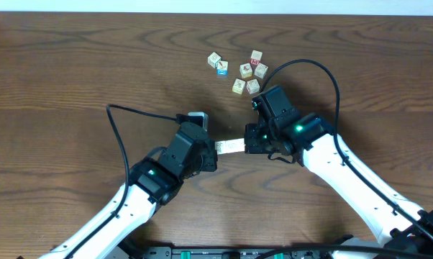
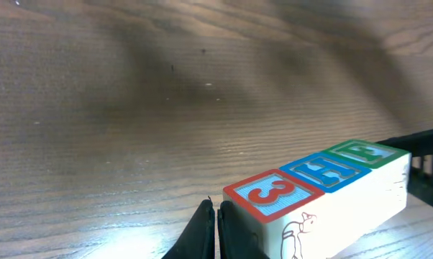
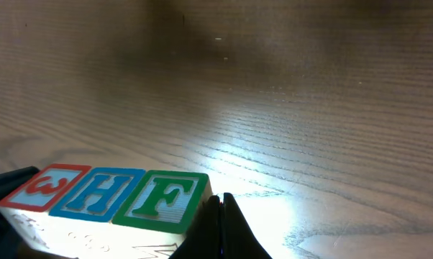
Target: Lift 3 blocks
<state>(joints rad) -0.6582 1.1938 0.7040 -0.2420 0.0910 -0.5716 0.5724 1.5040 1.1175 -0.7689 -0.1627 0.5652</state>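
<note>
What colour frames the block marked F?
Green; the F block shows best in the right wrist view.

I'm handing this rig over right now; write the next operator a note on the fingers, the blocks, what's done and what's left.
Left gripper: fingers shut, tips pressing the 3 block's end of the row.
Right gripper: fingers shut, pressing the F block's end.
Blocks: H block between those two, one straight row squeezed between both grippers; loose cubes lie apart, farther out.
Done: row formed and clamped.
Left: unclear whether it is off the table; raise both arms together, holding the squeeze.
</note>
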